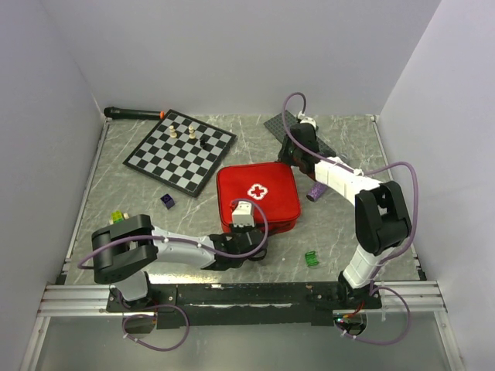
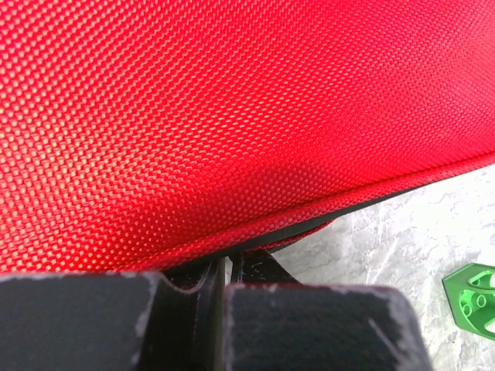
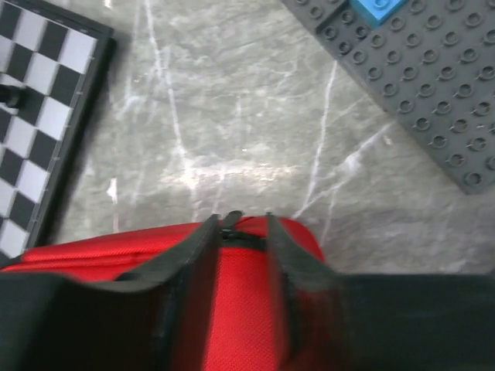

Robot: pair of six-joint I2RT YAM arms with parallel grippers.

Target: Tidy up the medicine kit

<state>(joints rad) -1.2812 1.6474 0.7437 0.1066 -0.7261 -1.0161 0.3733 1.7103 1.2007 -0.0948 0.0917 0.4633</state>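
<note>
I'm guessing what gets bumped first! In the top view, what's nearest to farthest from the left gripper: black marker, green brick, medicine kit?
From the left gripper:
1. medicine kit, at its fingertips.
2. green brick, near right.
3. black marker, far back left.

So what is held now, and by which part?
The right gripper seems to grip the medicine kit at its far edge, by the zip. The left gripper, nearly shut at the near edge: cannot be told.
</note>
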